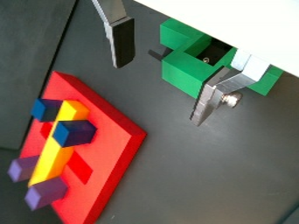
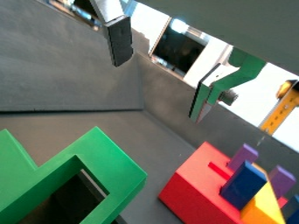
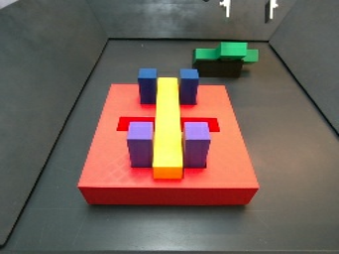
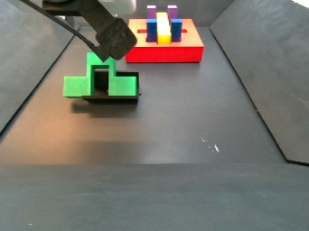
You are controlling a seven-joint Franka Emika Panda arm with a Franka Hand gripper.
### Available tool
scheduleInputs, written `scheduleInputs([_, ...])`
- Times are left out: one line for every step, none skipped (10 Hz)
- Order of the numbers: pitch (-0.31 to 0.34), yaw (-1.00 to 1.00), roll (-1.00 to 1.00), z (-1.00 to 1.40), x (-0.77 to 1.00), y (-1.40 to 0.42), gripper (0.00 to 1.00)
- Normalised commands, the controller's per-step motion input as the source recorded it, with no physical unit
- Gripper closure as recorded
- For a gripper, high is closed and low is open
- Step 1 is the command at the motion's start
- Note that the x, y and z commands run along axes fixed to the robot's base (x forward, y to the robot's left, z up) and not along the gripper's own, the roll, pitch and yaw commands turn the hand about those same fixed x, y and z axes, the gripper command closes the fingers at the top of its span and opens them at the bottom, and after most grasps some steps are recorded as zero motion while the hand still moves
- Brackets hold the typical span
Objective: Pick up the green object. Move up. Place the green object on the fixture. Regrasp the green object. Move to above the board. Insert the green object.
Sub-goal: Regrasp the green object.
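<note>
Hovering my gripper (image 1: 163, 74) with fingers wide and empty above the green object (image 4: 100, 84) sitting on the fixture (image 4: 111, 97), so I reckon regrasp's next: drop down, close on it.

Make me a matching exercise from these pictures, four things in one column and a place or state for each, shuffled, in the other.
Things:
1. green object
2. yellow bar
3. gripper
4. board

Places or states:
A. open and empty, above the floor
B. lying along the middle of the red slab
C. resting on the dark fixture
D. flat on the floor, carrying blue and purple cubes

Pairs: 1-C, 2-B, 3-A, 4-D
</note>
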Motion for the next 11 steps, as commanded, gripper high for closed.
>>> scheduleInputs([0.0,-0.22,1.0,-0.03,-0.11,-0.36,0.0])
scheduleInputs([0.017,-0.23,1.0,0.0,-0.08,-0.32,0.0])
scheduleInputs([0.031,-0.24,1.0,0.0,-0.09,-0.29,0.0])
scheduleInputs([0.04,-0.23,1.0,0.0,-0.1,-0.29,0.0])
scheduleInputs([0.049,-0.23,1.0,0.0,-0.09,-0.29,0.0])
scheduleInputs([0.043,-0.23,1.0,0.0,-0.09,-0.29,0.0])
scheduleInputs([0.046,-0.23,1.0,0.0,-0.09,-0.28,0.0])
scheduleInputs([0.046,-0.22,1.0,0.0,-0.09,-0.29,0.0])
scheduleInputs([0.043,-0.22,1.0,0.0,-0.09,-0.29,0.0])
scheduleInputs([0.046,-0.22,1.0,0.0,-0.07,-0.3,0.0])
scheduleInputs([0.06,-0.22,1.0,0.0,-0.04,-0.31,0.0])
